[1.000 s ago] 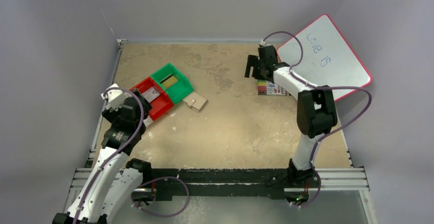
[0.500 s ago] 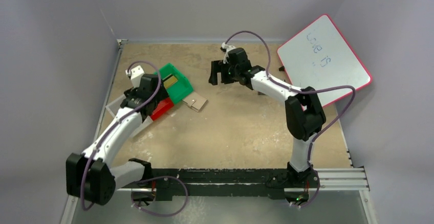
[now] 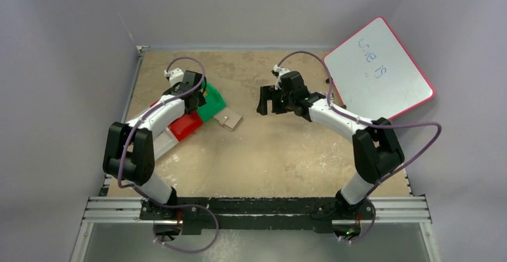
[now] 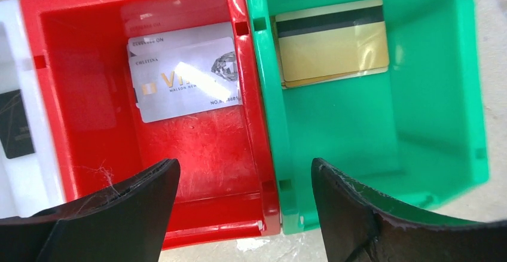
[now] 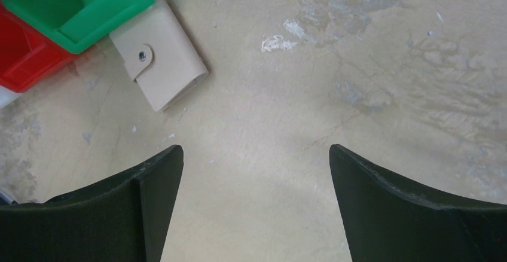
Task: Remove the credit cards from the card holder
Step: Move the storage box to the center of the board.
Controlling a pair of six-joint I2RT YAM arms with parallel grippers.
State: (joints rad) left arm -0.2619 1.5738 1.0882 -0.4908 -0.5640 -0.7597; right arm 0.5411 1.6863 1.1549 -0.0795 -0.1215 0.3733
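**Card holder shut on the table, cards already lying in the bins**

The tan card holder (image 5: 164,73) lies flat on the table (image 5: 359,94), folded closed with its snap tab (image 5: 142,55) fastened. One edge is pushed right up against the corner of the green bin (image 5: 101,23). Nothing grips it, and since it is shut I cannot tell whether any cards are inside.

Just beside it, a gold card (image 4: 332,43) with a dark stripe rests in the green bin. A silver card (image 4: 185,79) lies in the red bin (image 4: 221,229), which touches the green one. A dark card (image 4: 15,124) shows at the edge of a white tray (image 4: 30,172) next along. Where those cards came from I cannot say. By my reading the holder has yet to be opened and checked, so I would not call the job finished.

The left gripper (image 4: 244,172) hangs over the seam between the red and green bins, jaws apart with nothing between them. The right gripper (image 5: 256,154) hovers over bare table near the holder, its jaws spread wide and empty.

As for room, the holder is hemmed in only on the bin side. Its other edges face open tabletop, so an approach from the right looks unobstructed. The whiteboard (image 3: 378,64) leans well apart at the far right.
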